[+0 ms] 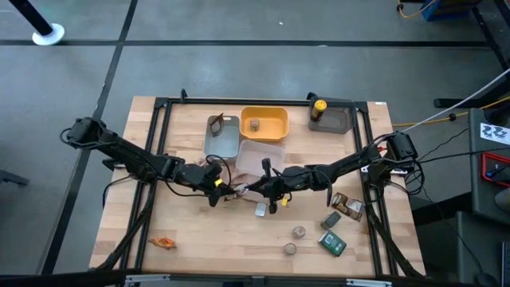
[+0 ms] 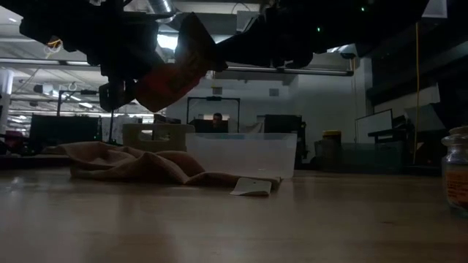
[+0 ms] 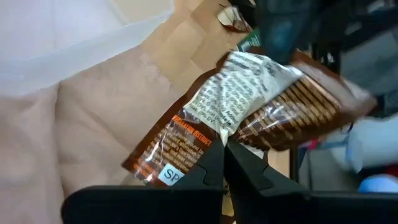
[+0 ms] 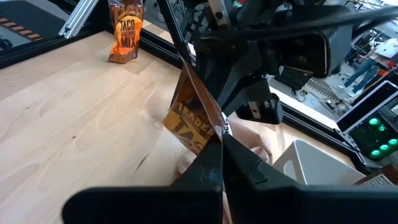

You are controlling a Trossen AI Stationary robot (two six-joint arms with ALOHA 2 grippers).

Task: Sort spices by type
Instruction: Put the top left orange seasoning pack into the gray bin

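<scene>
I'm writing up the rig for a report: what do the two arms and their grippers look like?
Both arms are dark, nearly black, built of slim jointed segments. The left arm and right arm each start at a bulky dark base by a table edge, with black cables trailing alongside. The left gripper and right gripper each have two matte black, tapering, angular fingers. A small yellow mark shows near the left wrist.

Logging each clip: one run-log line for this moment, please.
left pincer: shut on brown packet | right pincer: shut on same packet | packet: held above table
</scene>
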